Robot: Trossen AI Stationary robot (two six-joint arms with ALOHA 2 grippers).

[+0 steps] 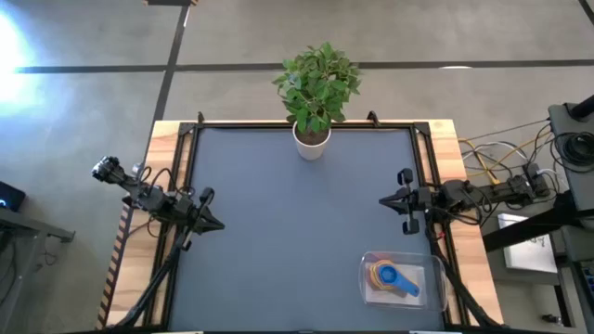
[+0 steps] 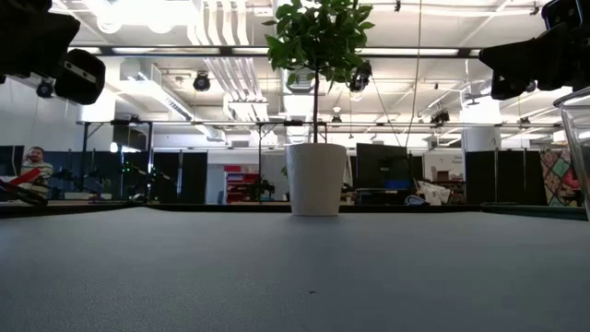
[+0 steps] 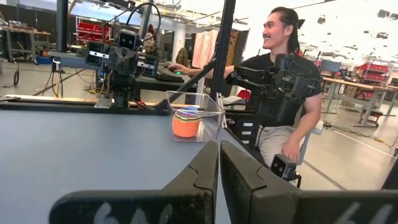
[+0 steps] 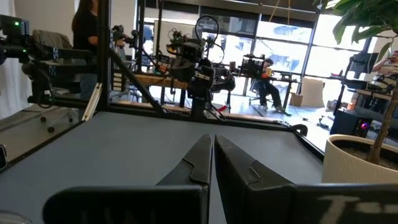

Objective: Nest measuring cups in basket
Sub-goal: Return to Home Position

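Measuring cups [image 1: 393,277] sit nested as one stack inside the basket [image 1: 368,263], blue on top.

High view: the basket lies at the near right corner of the table [image 1: 297,241]. The left gripper [image 1: 220,225] hangs at the left edge of the table and the right gripper [image 1: 382,199] at the right edge, both pointing inward, well apart from the basket. A white plant pot [image 1: 312,140] stands at the middle of the far edge.

Low view: the plant pot [image 2: 315,179] stands centre. One clear wall of the basket [image 2: 579,138] shows at the right edge. Both arms hang above the table.

Left wrist view: the left gripper [image 3: 216,145] has its fingers pressed together, holding nothing. The stack [image 3: 186,122], orange outermost, rests in the basket [image 3: 212,118]. A person [image 3: 283,68] sits beyond the table.

Right wrist view: the right gripper [image 4: 212,137] is likewise closed and empty.
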